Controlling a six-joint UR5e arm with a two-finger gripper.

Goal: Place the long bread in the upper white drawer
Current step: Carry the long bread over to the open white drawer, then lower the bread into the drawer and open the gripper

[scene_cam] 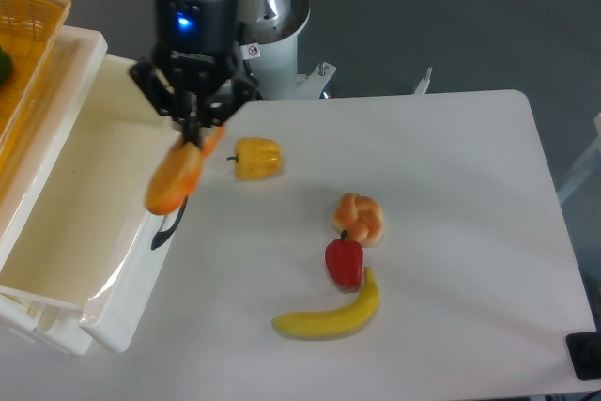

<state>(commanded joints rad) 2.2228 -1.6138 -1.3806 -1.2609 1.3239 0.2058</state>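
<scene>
The upper white drawer (84,232) stands open at the table's (470,232) left edge, its black handle partly masked by the load passing in front. Above its front wall the gripper (194,131) is clamped near the middle of the long bread (175,180), which hangs tilted, lower end over the drawer's rim. The glossy, rigid-looking loaf seems light but likely slippery; the hold near its middle probably limits swinging. A yellow pepper (256,158), knotted bun (360,216), red pepper (345,262) and banana (329,315) lie on the table, well clear. The fingertips are hard to make out against the bread.
</scene>
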